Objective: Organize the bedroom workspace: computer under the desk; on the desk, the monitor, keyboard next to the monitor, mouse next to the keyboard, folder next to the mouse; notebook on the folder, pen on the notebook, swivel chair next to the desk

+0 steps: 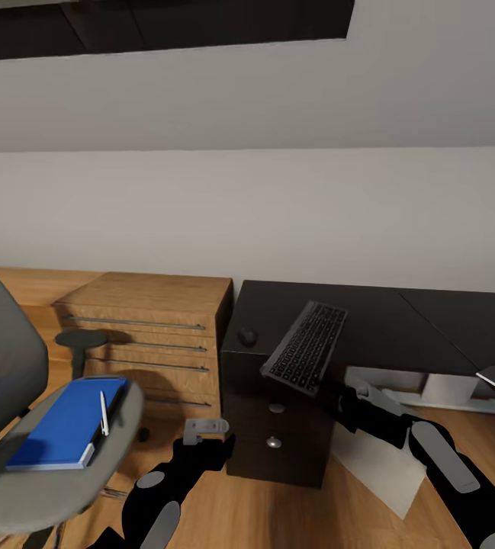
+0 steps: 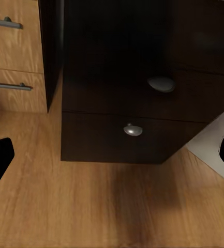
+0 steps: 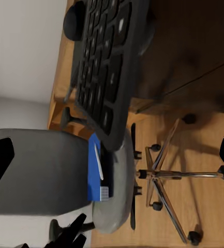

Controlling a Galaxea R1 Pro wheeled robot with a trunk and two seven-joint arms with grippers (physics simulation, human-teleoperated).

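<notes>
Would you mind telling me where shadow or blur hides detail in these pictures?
Head view: evenly lit, the mouse nearly lost against the black desk. Left wrist view: the dark cabinet front is in deep shadow. Right wrist view: the close keyboard looks soft.

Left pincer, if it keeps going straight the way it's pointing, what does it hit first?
Most likely the dark cabinet, around its lower drawer front with the round knob. Depth is unclear, so it could meet the wooden floor just before it.

readable text: none | keyboard [image 1: 306, 347]: key legends too small and blurred to read | folder [image 1: 62, 422]: plain blue cover, no label | dark cabinet [image 1: 276, 427]: bare fronts, no marks | wooden drawer chest [image 1: 152, 335]: no marks
</notes>
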